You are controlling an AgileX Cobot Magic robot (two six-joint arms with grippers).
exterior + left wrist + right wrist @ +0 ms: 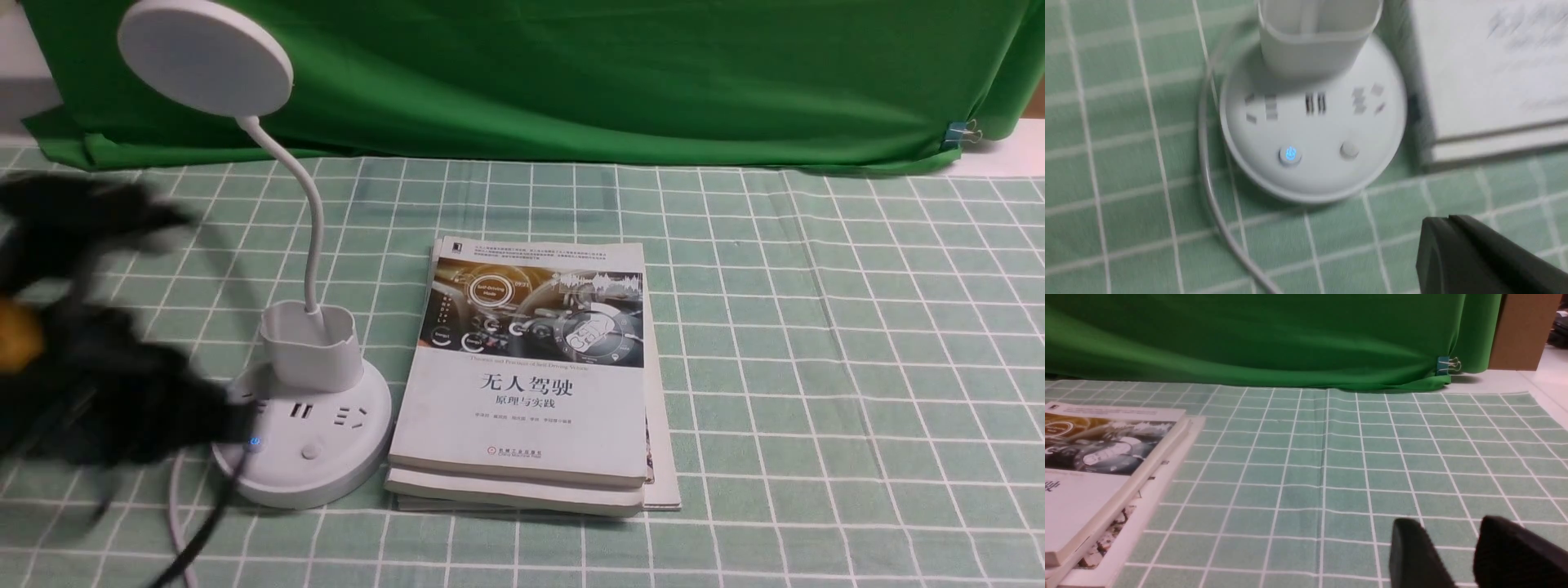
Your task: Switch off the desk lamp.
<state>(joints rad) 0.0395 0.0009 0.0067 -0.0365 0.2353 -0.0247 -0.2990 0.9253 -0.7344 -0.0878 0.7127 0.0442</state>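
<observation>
Hovering just beside the desk lamp (310, 353), the left gripper (1447, 228) looks pressed together; the right gripper (1449, 523) is spread.

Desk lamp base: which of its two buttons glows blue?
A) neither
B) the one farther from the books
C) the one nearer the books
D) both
B. On the desk lamp, the lit button sits on the side of the base away from the books. The plain button nearer them shows no glow.
</observation>
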